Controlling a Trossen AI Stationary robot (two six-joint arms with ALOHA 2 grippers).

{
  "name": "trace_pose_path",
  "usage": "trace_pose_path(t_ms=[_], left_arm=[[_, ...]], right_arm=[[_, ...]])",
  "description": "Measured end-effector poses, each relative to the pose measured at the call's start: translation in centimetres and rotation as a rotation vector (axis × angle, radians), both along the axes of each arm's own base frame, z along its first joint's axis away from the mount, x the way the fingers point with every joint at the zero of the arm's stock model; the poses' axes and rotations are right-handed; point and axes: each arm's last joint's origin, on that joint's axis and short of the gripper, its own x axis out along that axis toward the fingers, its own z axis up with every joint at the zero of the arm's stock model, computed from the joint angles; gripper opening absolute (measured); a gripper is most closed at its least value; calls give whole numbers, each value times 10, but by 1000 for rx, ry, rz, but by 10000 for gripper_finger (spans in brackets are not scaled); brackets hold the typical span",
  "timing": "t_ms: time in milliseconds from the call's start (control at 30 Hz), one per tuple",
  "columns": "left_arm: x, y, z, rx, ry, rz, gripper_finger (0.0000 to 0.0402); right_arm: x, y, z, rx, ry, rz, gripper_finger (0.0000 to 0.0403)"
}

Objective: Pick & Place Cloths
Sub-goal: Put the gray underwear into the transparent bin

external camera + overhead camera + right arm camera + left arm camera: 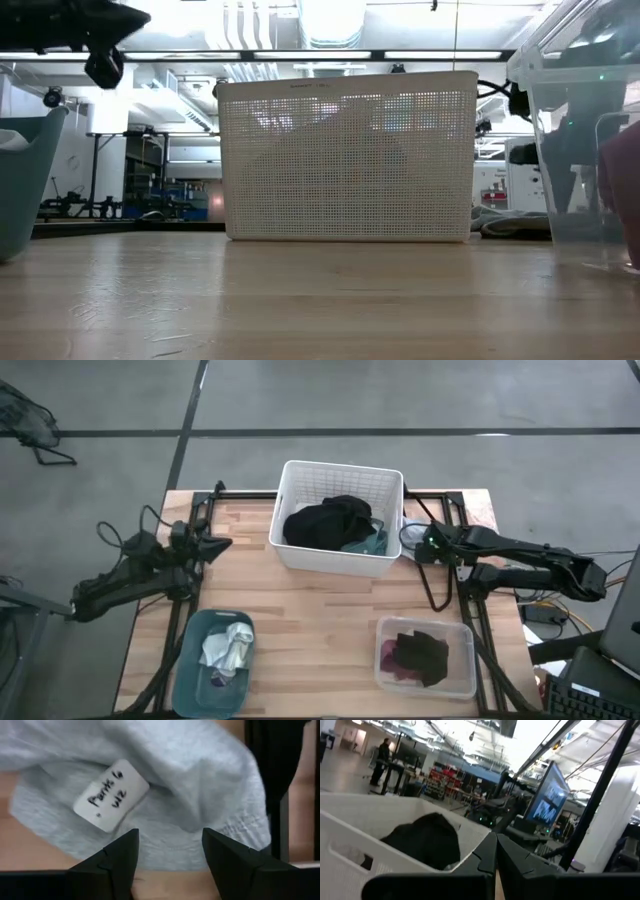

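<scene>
Worktop edge: your right hand (167, 862), fingers apart over the grey cloth (150, 785), may snag only a fold and drop it.

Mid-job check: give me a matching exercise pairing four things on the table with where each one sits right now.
Things:
1. black cloth
2. white-grey cloth
3. maroon cloth
4. right gripper

Places:
A. in the teal bin
B. beside the white basket's right wall, open over a light grey cloth with a handwritten tag
C. in the white basket
D. in the clear bin

Pairs: 1-C, 2-A, 3-D, 4-B
</scene>
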Motion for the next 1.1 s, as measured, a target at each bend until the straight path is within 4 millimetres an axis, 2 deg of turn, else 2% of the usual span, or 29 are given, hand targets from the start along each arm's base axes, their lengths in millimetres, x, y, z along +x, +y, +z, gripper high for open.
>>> trace_pose_path(t_ms=[233,567,933,1100], left_arm=[[10,3,-29,-31,89,0,14],[21,7,-87,-85,248,1,14],[25,9,-93,-81,232,35,14],[25,9,-94,-82,234,36,14]], right_arm=[[11,-7,-2,-15,-63,7,230],[21,-12,-3,-52,-93,134,255],[29,-7,-2,-26,-151,281,276],[30,-2,-5,-37,-127,373,270]])
